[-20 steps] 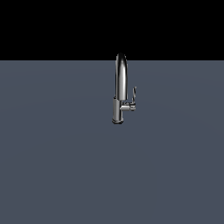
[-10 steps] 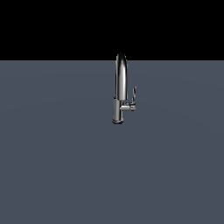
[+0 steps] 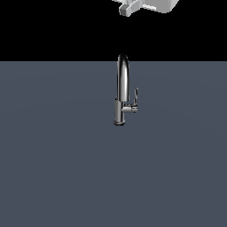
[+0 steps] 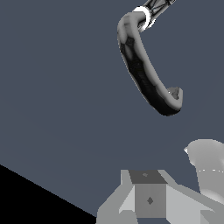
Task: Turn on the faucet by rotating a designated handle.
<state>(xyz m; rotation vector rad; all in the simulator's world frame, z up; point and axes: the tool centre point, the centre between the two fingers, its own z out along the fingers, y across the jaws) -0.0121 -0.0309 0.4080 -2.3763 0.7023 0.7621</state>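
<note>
The chrome faucet point(image 3: 121, 88) stands upright in the middle of the grey surface in the exterior view, its arched spout rising to the dark background. Its handle point(image 3: 135, 98), a thin lever on a short stub, points up on the exterior view's right of the body. My gripper point(image 3: 129, 8) hangs high above the faucet, cut off by the frame edge. The wrist view looks down on the curved spout point(image 4: 144, 72), with the gripper point(image 4: 148, 186) showing as one grey block well apart from it. The handle is not clear there. Whether the jaws are open does not show.
A flat grey surface point(image 3: 53, 168) spreads all around the faucet, ending at a black background behind it. A pale rounded shape point(image 4: 206, 168) sits beside the gripper block in the wrist view; I cannot tell what it is.
White arm and gripper parts have come into the exterior view's upper edge above the faucet; earlier no arm showed. The faucet and its handle stand as before.
</note>
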